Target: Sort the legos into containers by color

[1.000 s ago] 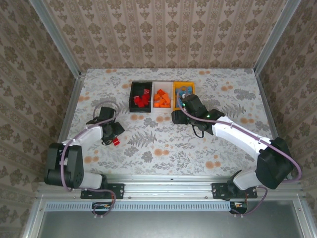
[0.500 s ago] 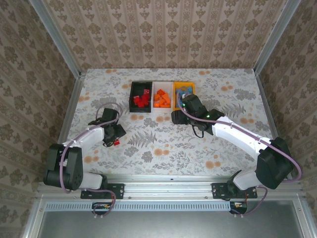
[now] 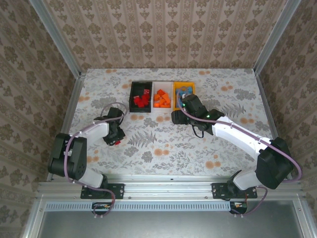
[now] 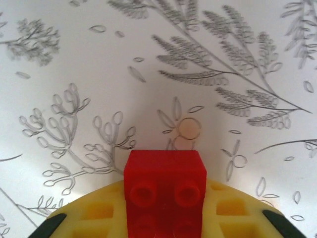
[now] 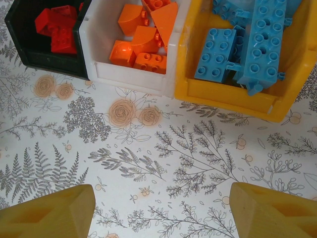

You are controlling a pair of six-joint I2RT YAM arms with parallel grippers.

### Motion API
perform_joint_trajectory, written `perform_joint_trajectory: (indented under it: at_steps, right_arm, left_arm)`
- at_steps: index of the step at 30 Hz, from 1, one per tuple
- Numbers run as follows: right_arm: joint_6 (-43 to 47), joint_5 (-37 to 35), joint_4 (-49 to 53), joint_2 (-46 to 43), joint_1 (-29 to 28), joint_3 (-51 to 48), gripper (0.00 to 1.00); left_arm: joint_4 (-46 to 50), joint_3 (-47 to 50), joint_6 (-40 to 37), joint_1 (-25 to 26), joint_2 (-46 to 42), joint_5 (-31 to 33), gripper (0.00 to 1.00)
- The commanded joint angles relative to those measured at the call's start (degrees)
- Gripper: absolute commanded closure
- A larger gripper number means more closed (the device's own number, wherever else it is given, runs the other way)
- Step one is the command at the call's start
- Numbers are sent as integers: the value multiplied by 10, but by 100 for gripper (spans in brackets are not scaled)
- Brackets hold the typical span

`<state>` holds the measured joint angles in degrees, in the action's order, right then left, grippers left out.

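Note:
My left gripper [image 3: 116,137] is shut on a red lego [image 4: 164,183] low over the table at the left; the brick's studs face the camera between my yellow fingers [image 4: 94,215]. The same red lego [image 3: 117,143] peeks out beside the gripper in the top view. My right gripper [image 5: 161,213] hangs open and empty above the table, just in front of the containers. The black bin [image 5: 49,62] holds red legos [image 5: 57,29]. Orange legos [image 5: 141,42] lie in the white bin [image 5: 129,77], and blue legos [image 5: 247,44] in the orange-yellow bin [image 5: 223,96].
The three bins stand side by side at the back middle of the floral table [image 3: 163,144]. Metal rails [image 3: 74,104] and patterned walls close in the table on the left, right and back.
My left gripper has closed on the red lego and its wrist has shifted slightly right. The right arm has not moved.

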<state>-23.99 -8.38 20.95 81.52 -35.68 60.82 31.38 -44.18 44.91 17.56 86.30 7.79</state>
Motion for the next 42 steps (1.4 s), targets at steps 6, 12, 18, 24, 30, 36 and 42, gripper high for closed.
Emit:
perform_joint_trajectory:
  at_steps: [6,12,18,24,30,36,42]
  right_arm:
    - [-5,-26,-2,-14,2,-18,27]
    - [-15,-30,-6,-14,11,-37,27]
    - [-12,-37,4,-39,16,-43,27]
    - [-6,-47,19,-60,19,-44,27]
    - [-13,-30,23,-59,19,-34,27]
    - [-7,-23,4,-100,15,-34,25]
    - [35,-37,-156,-277,-25,-118,0]
  left_arm:
    - [34,-209,-73,46,48,-7,77]
    - [28,-437,-147,63,202,-65,78]
    - [87,-642,-177,64,371,-56,76]
    - [105,-689,-172,65,400,-27,70]
    - [100,-673,-177,65,356,-58,18]
    - [39,-567,-221,77,176,-84,0]
    - [-147,-233,-250,107,-183,3,0]
